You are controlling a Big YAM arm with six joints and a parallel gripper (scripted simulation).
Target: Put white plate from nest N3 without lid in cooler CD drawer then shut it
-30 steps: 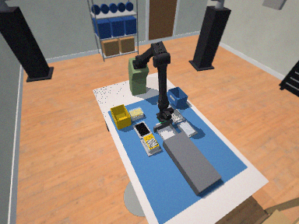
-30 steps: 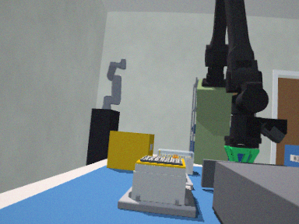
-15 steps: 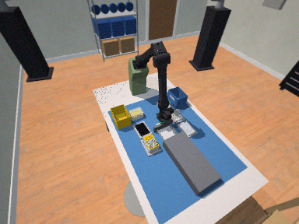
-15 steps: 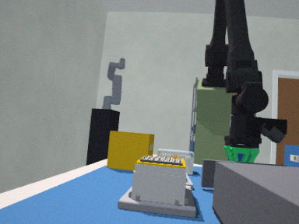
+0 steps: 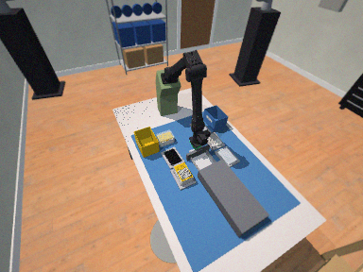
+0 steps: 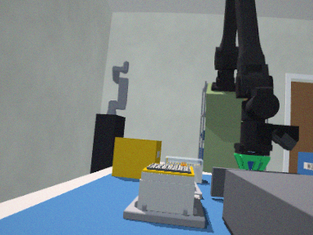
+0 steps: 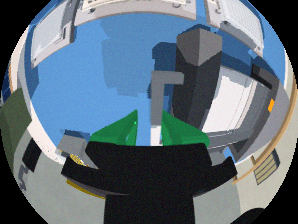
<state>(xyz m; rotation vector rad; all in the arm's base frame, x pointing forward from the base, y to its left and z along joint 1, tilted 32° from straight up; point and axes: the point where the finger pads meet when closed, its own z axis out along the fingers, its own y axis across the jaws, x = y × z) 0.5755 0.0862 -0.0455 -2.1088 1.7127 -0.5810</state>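
Observation:
The grey cooler CD [image 5: 232, 195] lies along the blue mat. Its drawer stands pulled out toward the arm's base, and a white surface [image 5: 203, 161] shows inside it; I cannot tell whether that is the plate or the bare floor. An amber lamp [image 7: 272, 104] glows on the cooler. My gripper [image 5: 198, 147] with green fingers [image 6: 252, 163] points straight down at the drawer's dark bar handle [image 5: 197, 152]. The fingers stand partly open, and in the wrist view the grey handle [image 7: 162, 90] lies just past them, not squeezed. Work nests with pale plates [image 5: 227, 156] lie right of the drawer.
A yellow bin [image 5: 146, 141] and a pale well plate [image 5: 165, 137] stand to the left. A yellow-rimmed tip box [image 5: 182, 173] and a black rack [image 5: 171, 156] lie beside the cooler. A blue bin [image 5: 215, 117] stands to the right of the arm, and a green block [image 5: 167, 92] stands under the arm's base.

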